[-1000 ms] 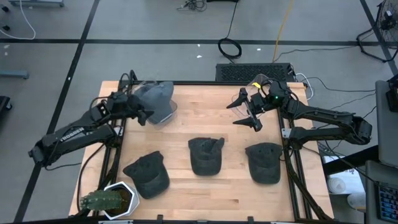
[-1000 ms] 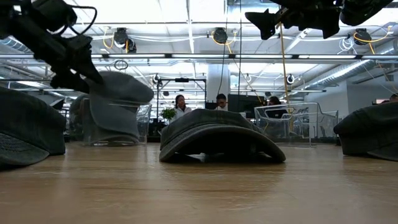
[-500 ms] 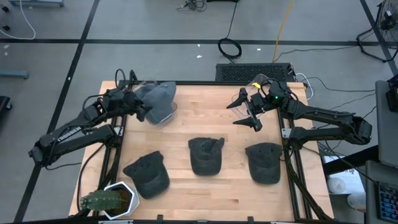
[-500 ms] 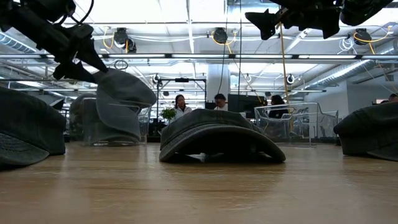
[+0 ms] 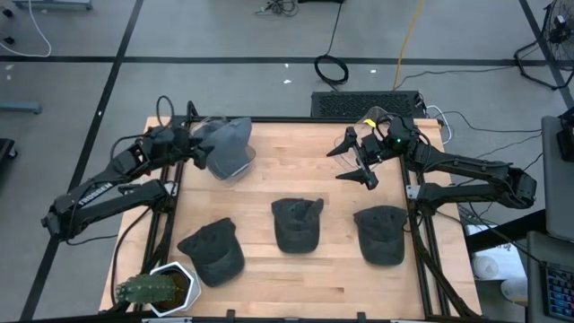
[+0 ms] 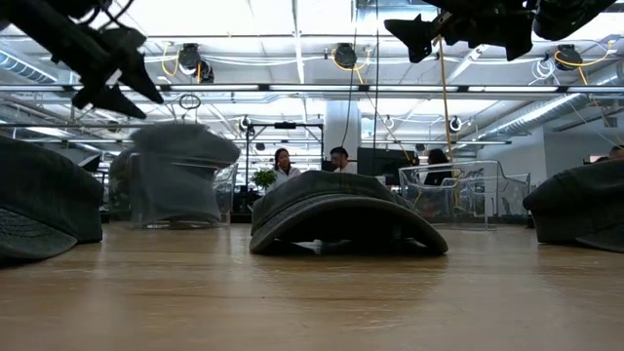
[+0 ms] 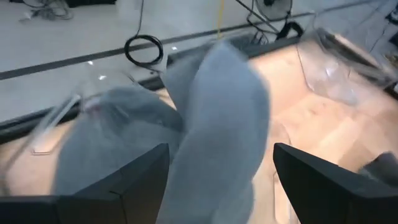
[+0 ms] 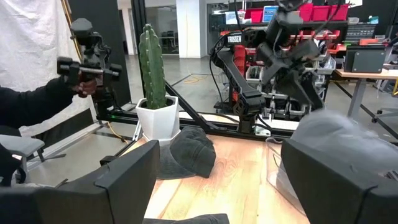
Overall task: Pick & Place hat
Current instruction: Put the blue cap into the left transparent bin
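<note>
A light grey hat [image 5: 230,147] [image 6: 181,156] [image 7: 217,118] rests on a clear container [image 5: 204,124] at the table's far left corner, its crown on top. My left gripper [image 5: 194,151] [image 6: 122,95] [image 7: 221,150] is open. It hangs just left of the hat and above it, its fingers wide on either side without touching. My right gripper [image 5: 352,167] [image 6: 429,34] [image 8: 217,155] is open and waits high over the far right part of the table.
Three dark hats lie in a row on the near half of the table: left [image 5: 213,252], middle [image 5: 297,224] [image 6: 341,216], right [image 5: 379,234]. A cactus in a white pot [image 5: 158,289] stands at the near left corner. Another clear container [image 5: 381,119] sits at the far right.
My left gripper has risen, still open, from the grey hat at the table's far left corner. The hat rests on the clear container. My right arm has kept still.
</note>
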Controlling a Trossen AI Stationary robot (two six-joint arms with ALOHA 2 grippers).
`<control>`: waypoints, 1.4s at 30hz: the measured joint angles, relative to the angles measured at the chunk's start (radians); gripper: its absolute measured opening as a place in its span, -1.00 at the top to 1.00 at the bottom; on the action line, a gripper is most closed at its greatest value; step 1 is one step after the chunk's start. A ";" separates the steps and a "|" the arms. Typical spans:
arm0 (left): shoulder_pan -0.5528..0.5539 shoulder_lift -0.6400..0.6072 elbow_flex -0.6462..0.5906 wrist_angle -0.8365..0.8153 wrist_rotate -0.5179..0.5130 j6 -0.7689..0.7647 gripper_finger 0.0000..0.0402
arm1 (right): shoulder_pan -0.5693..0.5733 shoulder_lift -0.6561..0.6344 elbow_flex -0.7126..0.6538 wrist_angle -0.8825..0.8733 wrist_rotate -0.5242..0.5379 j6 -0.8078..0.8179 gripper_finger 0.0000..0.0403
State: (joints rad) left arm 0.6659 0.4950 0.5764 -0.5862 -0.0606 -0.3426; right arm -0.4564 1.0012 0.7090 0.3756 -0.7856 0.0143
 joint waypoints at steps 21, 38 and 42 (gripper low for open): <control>-0.070 0.324 0.073 0.396 0.296 0.069 0.12 | 0.000 0.002 0.000 0.000 0.000 -0.002 -0.61; -0.027 0.700 0.072 0.399 0.040 0.052 0.98 | 0.000 0.002 0.000 0.000 0.003 0.000 -0.61; -0.027 0.650 0.073 0.308 0.032 0.033 0.99 | 0.000 0.002 0.000 -0.003 0.004 0.000 -0.61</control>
State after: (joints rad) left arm 0.6392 1.1454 0.6489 -0.2782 -0.0287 -0.3092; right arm -0.4564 1.0027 0.7090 0.3729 -0.7818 0.0142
